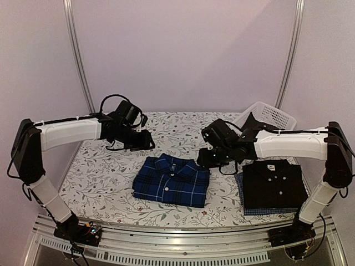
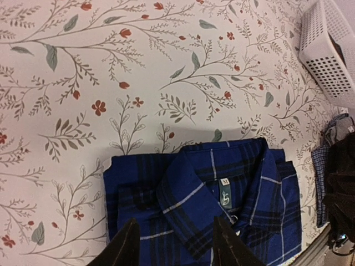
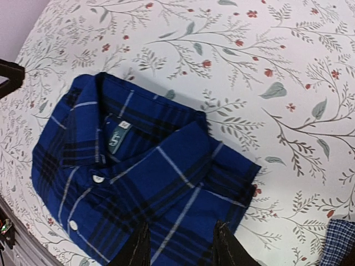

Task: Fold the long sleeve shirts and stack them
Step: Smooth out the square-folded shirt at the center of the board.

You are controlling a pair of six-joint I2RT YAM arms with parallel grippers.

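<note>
Floral tablecloth bears a folded blue-plaid shirt, apparently buttoned.

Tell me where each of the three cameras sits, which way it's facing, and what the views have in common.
Top external: above and behind the arm bases, looking down across the table; both arms, the left gripper and the right gripper show.
Left wrist: on the left arm, looking down at the plaid shirt; its own fingers show.
Right wrist: on the right arm, looking down at that shirt; its own fingers show.
Shared: all three see the plaid shirt; top and left wrist also see the basket.
</note>
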